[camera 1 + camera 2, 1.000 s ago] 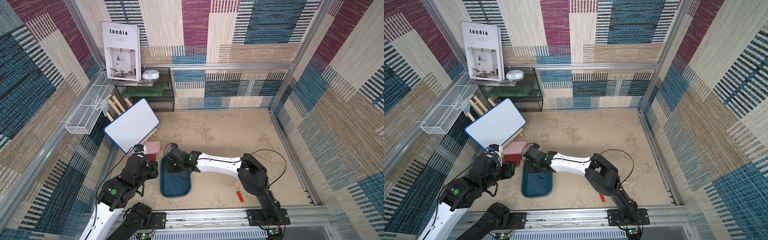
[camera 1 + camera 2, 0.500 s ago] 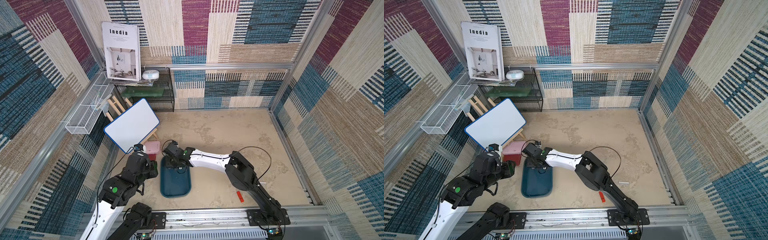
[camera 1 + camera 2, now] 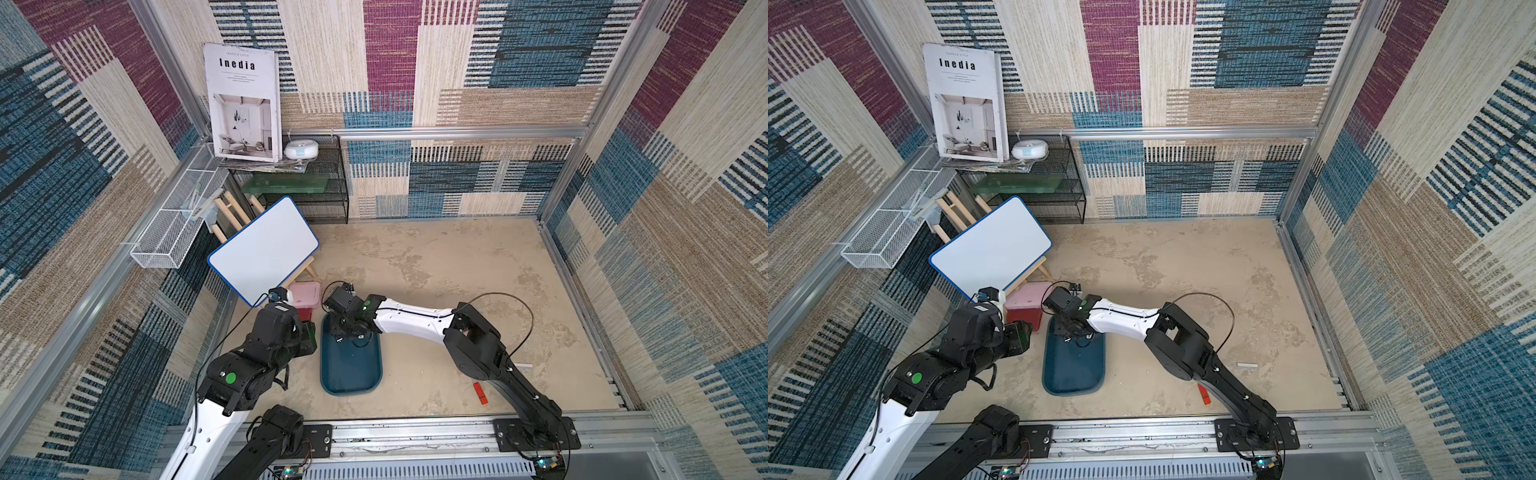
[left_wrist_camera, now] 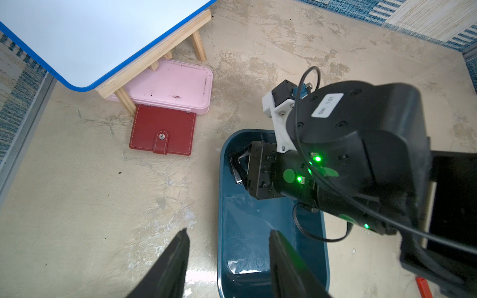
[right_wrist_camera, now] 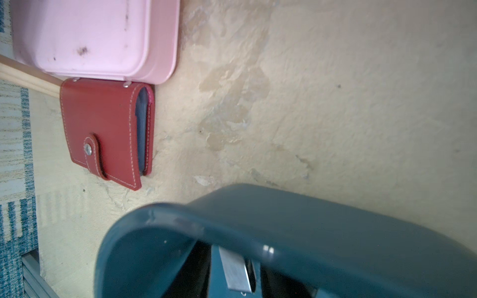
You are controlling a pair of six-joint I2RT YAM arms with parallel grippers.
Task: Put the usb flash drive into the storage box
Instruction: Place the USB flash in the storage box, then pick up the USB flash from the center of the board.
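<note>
Nearest the front rail, a small flat red oblong piece (image 3: 480,392) lies on the sandy, mottled table (image 3: 436,257). Just beyond it sits the storage box, a shallow dark teal plastic tray with rounded corners (image 3: 353,384), its long side running away from the rail. The left gripper (image 4: 229,231) hovers at the tray's near left side. Its two black fingers are spread wide with nothing between them, one over bare table and one over the tray.

The right gripper (image 3: 340,334) reaches down into the tray's far end. In both top views the usb flash drive (image 3: 338,340) is only a pale fleck beneath it. The right wrist view shows it properly: a slim silver metal drive inside the rim, between the two dark fingers. A strip of teal floor shows beside it, so the jaws stand parted and are not pinching it. The left wrist view shows the drive at the fingertips, close to the tray's far left corner.

Past the tray, a red stitched leather case with a snap tab (image 4: 162,129) touches a pink lidded plastic box (image 4: 173,85). From above, the left arm hides most of the case. Further back stands a blue-edged white board on a wooden easel (image 3: 266,249).
</note>
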